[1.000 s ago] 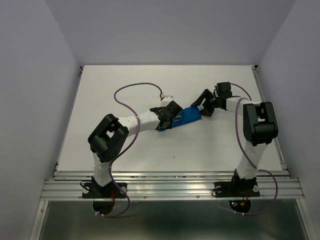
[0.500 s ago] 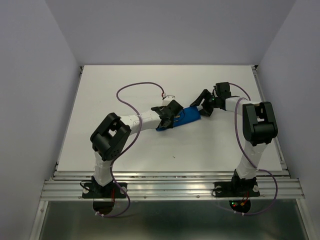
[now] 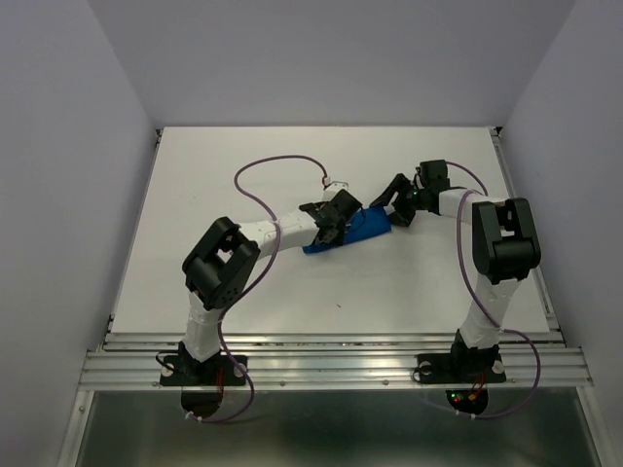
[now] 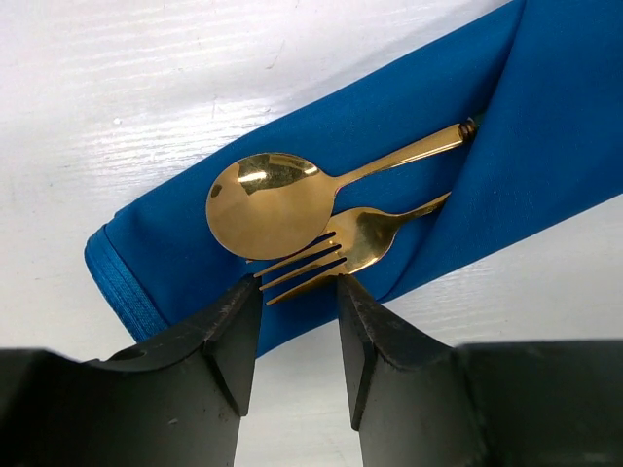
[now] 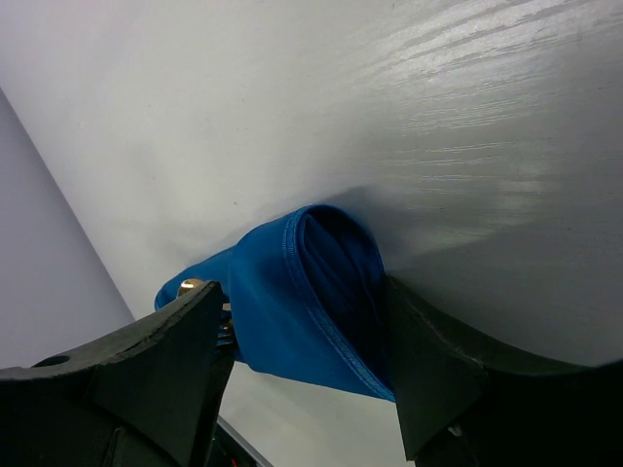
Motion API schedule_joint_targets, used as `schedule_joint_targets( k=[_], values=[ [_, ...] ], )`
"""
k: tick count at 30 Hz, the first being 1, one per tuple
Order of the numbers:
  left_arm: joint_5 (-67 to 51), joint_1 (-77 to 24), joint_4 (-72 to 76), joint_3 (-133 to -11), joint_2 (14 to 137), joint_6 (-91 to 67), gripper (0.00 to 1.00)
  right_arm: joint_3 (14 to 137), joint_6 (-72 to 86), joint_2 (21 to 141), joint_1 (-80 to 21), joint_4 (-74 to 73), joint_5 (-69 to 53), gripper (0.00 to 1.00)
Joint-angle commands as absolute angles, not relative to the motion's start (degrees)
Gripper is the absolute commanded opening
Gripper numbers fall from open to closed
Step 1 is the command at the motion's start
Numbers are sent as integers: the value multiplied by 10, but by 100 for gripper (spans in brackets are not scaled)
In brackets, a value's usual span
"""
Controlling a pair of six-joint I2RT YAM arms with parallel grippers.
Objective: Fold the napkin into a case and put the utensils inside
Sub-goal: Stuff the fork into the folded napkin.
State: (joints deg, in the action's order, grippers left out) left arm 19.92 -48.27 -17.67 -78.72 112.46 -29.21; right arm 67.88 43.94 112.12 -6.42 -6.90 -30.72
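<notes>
Seen from above, the case (image 3: pixel 370 227) lies slantwise in the middle of the tabletop (image 3: pixel 195 195). The left arm is over its near-left part and the right arm at its far-right end, but the cutlery cannot be made out there. The left wrist view shows it: the spoon (image 4: pixel 261 204) and fork (image 4: pixel 346 243) lie side by side, gold heads out on the blue cloth and handles tucked under the fold. The left fingers (image 4: pixel 229 336) stand moderately apart, clamping nothing, with the fork's tine tips just at their gap. The right wrist view shows the case's rolled end between the right fingers (image 5: pixel 146 375), spread wide on either side; I cannot tell whether they press it.
</notes>
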Motion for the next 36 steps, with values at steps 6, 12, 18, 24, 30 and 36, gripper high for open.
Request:
schedule_joint_targets(
  k=[6,12,18,24,30,36],
  values=[
    [192,-485,-180,-828,1132,-279,47,684,438,1128,-69,-62,-314,71],
    [189,-485,-186,-818,1130,-279,49,683,438,1129,-69,-62,-312,71],
    [196,-486,-187,-788,1103,-285,57,683,433,1120,-69,-65,-295,71],
    [209,-485,-200,-774,1060,-288,59,693,415,1086,-69,-101,-232,72],
    [222,-487,-215,-768,1016,-288,59,702,400,1035,-69,-135,-158,73],
    [221,-485,-184,-770,1007,-277,59,704,389,1009,-69,-146,-147,73]
  ],
)
